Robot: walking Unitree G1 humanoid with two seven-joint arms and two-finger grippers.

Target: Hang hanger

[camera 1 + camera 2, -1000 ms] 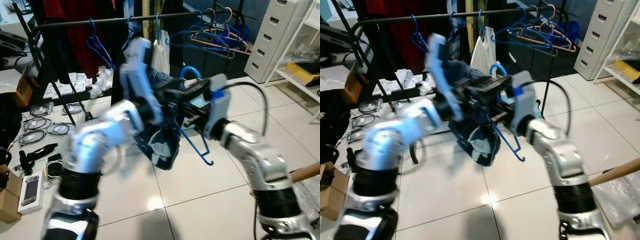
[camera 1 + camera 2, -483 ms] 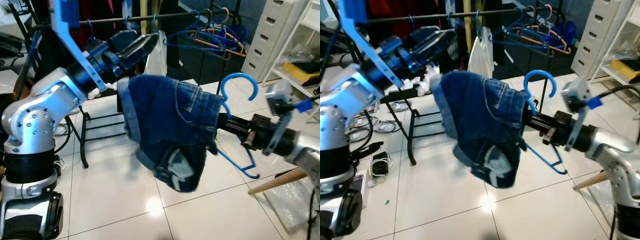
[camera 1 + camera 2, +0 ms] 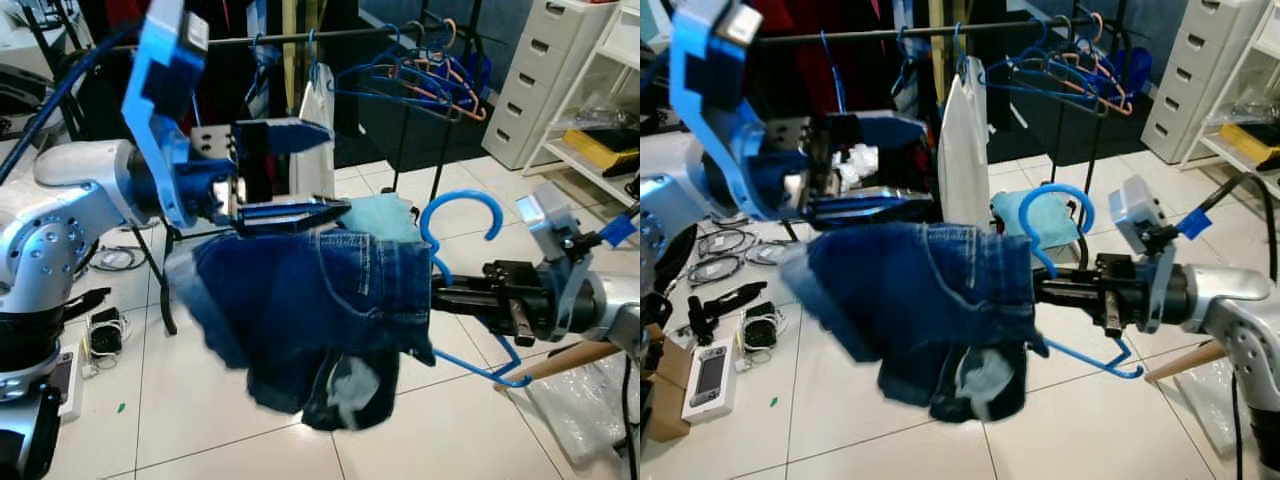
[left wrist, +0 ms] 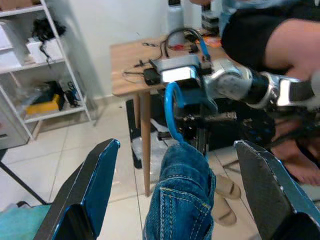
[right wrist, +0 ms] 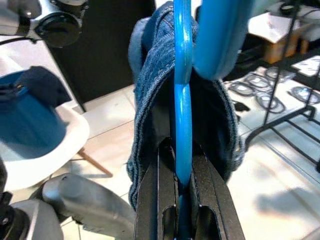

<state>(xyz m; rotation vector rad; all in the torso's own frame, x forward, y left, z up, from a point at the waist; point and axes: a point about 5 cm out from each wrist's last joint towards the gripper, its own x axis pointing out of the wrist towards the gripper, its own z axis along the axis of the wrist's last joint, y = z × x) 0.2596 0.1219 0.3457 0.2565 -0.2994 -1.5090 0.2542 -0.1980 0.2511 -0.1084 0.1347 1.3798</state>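
Denim shorts (image 3: 320,320) are draped over the blue hanger (image 3: 455,215), which is clamped in the right pincer (image 3: 440,297) well short of the rail (image 3: 890,33). Left pincer (image 3: 285,175) is spread wide just above the shorts. One jerky lift and they could probably be slid off onto the floor.

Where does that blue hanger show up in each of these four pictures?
Left eye view: blue hanger, right of centre, hook up.
Right eye view: hook just right of centre.
Left wrist view: hook upper middle, above the jeans.
Right wrist view: centre bar, clamped in the right gripper.
Shared landmark: the jeans.
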